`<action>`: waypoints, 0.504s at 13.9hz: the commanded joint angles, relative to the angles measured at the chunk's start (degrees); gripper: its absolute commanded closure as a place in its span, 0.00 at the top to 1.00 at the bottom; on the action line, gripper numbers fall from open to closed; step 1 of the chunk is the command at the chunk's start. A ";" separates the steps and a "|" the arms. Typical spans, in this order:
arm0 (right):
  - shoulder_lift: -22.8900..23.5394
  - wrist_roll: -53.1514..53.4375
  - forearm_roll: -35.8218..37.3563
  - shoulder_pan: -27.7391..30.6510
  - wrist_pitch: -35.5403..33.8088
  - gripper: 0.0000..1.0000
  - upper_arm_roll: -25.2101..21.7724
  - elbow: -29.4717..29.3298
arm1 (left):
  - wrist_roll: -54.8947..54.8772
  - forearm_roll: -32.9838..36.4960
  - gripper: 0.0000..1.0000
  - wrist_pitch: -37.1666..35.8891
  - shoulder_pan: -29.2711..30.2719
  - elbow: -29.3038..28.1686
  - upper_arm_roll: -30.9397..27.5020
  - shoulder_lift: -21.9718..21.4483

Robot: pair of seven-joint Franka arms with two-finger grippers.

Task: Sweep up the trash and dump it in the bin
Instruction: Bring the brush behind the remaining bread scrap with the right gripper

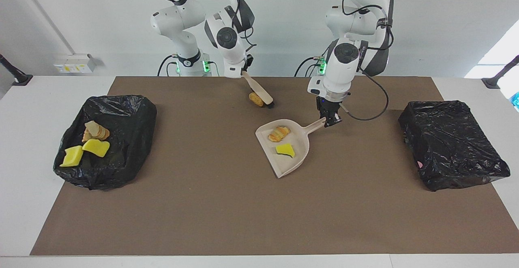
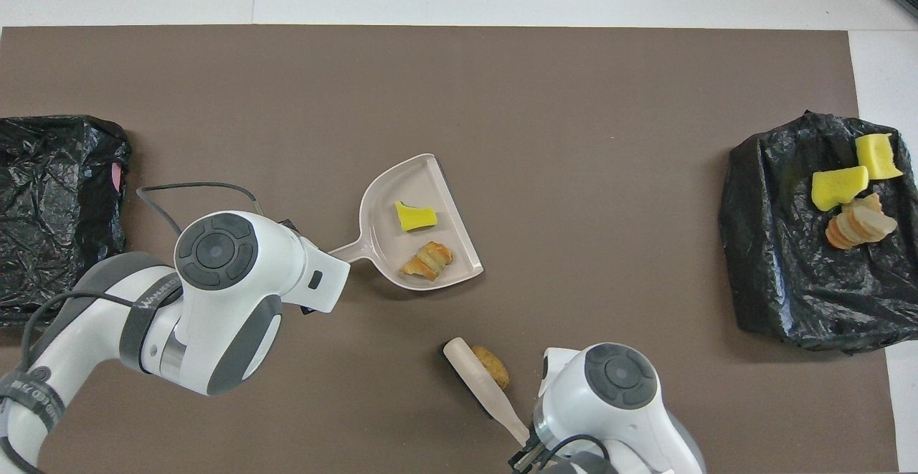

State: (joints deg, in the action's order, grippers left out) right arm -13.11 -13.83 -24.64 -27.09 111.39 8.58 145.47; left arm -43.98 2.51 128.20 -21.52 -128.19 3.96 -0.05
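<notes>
My left gripper (image 1: 330, 120) is shut on the handle of the beige dustpan (image 1: 299, 156), which rests on the brown mat. A green-backed yellow sponge piece (image 1: 285, 150) (image 2: 414, 216) and an orange-tan bread-like chunk (image 1: 279, 133) (image 2: 428, 260) lie in the dustpan (image 2: 387, 234). My right gripper (image 1: 243, 71) (image 2: 527, 452) is shut on the beige brush (image 1: 258, 91) (image 2: 477, 384). Its dark bristles sit low at the mat against a loose orange-tan chunk (image 1: 254, 97) (image 2: 495, 366), on that chunk's side toward the left arm's end. This chunk lies nearer to the robots than the dustpan.
A black-bagged bin (image 1: 125, 118) (image 2: 774, 266) at the right arm's end holds two yellow sponge pieces (image 1: 96, 147) and bread-like slices (image 1: 96, 131). Another black-bagged bin (image 1: 450, 138) (image 2: 50, 194) stands at the left arm's end. The left arm's cable (image 1: 371, 114) loops beside the dustpan handle.
</notes>
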 commanded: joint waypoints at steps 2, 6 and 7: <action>3.44 -7.50 5.21 8.79 0.23 0.00 0.30 -3.26 | -1.02 -0.31 0.00 -0.93 -0.28 0.04 -0.18 -0.56; 5.99 -11.22 12.58 13.99 -0.30 0.00 0.21 -7.56 | -1.11 -0.31 0.00 -0.84 -0.01 -0.04 -0.18 -0.56; 6.34 -11.22 13.13 15.13 -0.30 0.00 0.21 -8.62 | -0.93 -0.31 0.00 -0.84 -0.19 -0.13 -0.18 -0.65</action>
State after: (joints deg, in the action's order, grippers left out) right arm -8.16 -24.18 -13.90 -13.53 111.45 8.28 139.88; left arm -44.01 2.51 128.20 -21.51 -128.19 3.95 -0.05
